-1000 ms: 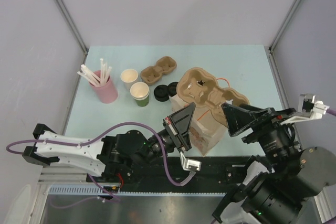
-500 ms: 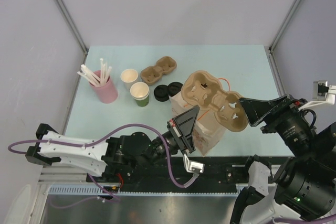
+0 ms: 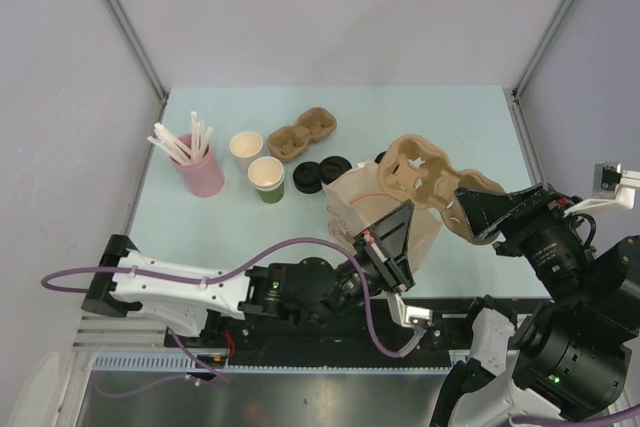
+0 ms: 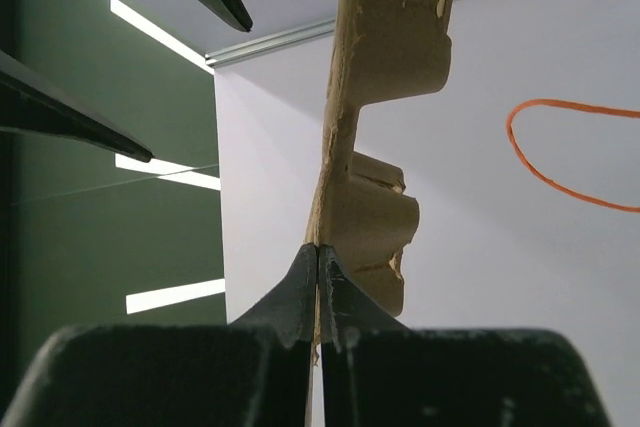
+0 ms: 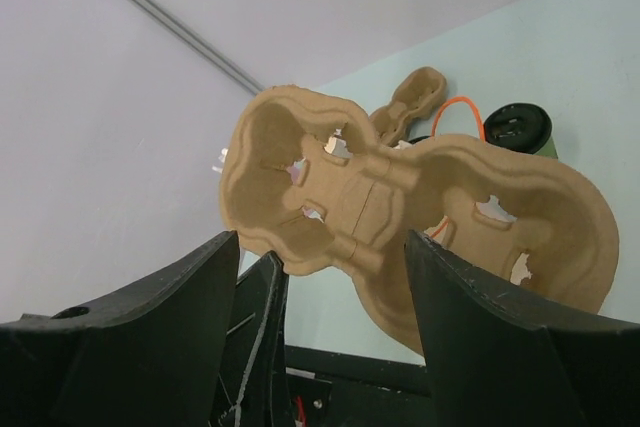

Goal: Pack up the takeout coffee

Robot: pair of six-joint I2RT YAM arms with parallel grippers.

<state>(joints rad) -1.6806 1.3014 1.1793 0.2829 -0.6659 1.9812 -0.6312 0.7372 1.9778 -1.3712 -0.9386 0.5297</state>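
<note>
As your left gripper [image 4: 318,250] pinched shut on the thin rim of the pulp cup carrier [image 3: 432,162], the tray hung tilted in the air over the far right corner of the white paper bag [image 3: 345,209]. Seen from the left wrist, the carrier rose edge-on straight out of the closed fingertips, with the bag's orange handle [image 4: 510,137] looping in front of the white wall beside it. Your right gripper [image 5: 322,237] stood at the bag's right with its fingers spread wide on either side of the carrier's near edge, and no clamp on the pulp was visible.

The takeout coffee stood outside the bag. The first black-lidded cup [image 3: 308,178] and the second black-lidded cup [image 3: 336,169] sat side by side on the pale table [image 3: 450,117], just beside the bag's far left corner. To the left of the bag, past the lidded pair, stood an open green cup [image 3: 267,177] and an open white cup [image 3: 246,149]. A smaller pulp carrier [image 3: 300,135] lay just beyond them. The pink cup of white straws [image 3: 200,172] stood farthest to the bag's left.
</note>
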